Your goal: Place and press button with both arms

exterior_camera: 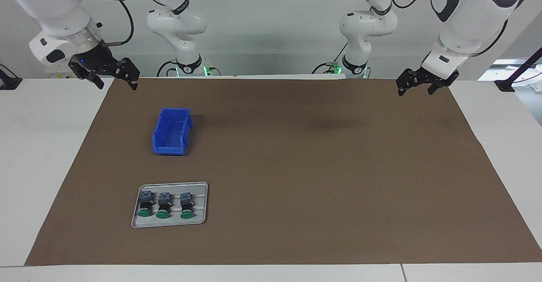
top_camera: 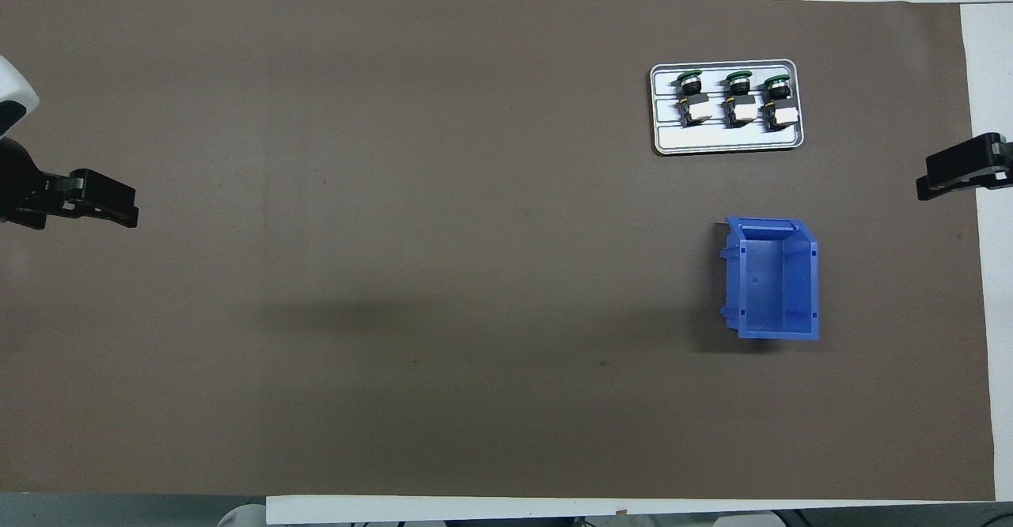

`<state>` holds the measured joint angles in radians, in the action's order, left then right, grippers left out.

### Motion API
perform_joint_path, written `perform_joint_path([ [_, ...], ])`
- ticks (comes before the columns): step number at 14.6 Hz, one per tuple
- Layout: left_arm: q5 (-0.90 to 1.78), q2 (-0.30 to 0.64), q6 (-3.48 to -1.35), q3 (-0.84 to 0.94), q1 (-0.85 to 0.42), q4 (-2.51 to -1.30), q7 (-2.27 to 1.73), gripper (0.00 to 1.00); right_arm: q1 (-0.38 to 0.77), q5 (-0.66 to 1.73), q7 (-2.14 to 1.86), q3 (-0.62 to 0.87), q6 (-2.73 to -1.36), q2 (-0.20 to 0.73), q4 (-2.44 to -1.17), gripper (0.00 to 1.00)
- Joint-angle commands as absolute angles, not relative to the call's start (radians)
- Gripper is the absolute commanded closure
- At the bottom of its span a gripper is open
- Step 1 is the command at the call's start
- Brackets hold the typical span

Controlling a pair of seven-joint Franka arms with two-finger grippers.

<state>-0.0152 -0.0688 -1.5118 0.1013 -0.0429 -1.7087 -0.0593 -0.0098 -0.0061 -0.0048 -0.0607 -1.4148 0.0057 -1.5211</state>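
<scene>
Three green-capped buttons (exterior_camera: pixel 163 205) (top_camera: pixel 740 98) lie side by side on a small grey tray (exterior_camera: pixel 202 208) (top_camera: pixel 728 139), toward the right arm's end of the table. Their green caps point away from the robots. My right gripper (exterior_camera: pixel 116 81) (top_camera: pixel 938 179) hangs open and empty in the air over the mat's edge at that end, well apart from the tray. My left gripper (exterior_camera: pixel 417 89) (top_camera: pixel 119 202) hangs open and empty over the mat's edge at the left arm's end. Both arms wait.
An empty blue plastic bin (exterior_camera: pixel 171 131) (top_camera: pixel 772 278) stands on the brown mat (exterior_camera: pixel 317 167), nearer to the robots than the tray. White table borders the mat on all sides.
</scene>
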Motion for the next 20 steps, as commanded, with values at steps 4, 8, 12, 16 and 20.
perform_joint_path([
  [4, -0.025, -0.092, -1.522, 0.101, -0.041, -1.729, -0.054, 0.00, -0.012, -0.003, -0.031, -0.057, -1.425, -0.014, -1.548, 0.00],
  [8, -0.025, -0.091, -1.523, 0.100, -0.041, -1.726, -0.052, 0.00, -0.020, 0.008, -0.032, -0.057, -1.417, -0.017, -1.548, 0.00],
  [12, -0.026, -0.090, -1.525, 0.098, -0.040, -1.713, -0.054, 0.00, 0.001, 0.064, -0.038, -0.034, -1.469, -0.011, -1.571, 0.00],
  [16, -0.026, -0.091, -1.523, 0.092, -0.035, -1.715, -0.060, 0.00, 0.092, 0.064, -0.002, -0.031, -1.632, 0.125, -1.545, 0.00],
  [20, -0.026, -0.091, -1.523, 0.092, -0.035, -1.715, -0.064, 0.00, 0.129, 0.060, 0.020, -0.031, -1.889, 0.323, -1.529, 0.00],
])
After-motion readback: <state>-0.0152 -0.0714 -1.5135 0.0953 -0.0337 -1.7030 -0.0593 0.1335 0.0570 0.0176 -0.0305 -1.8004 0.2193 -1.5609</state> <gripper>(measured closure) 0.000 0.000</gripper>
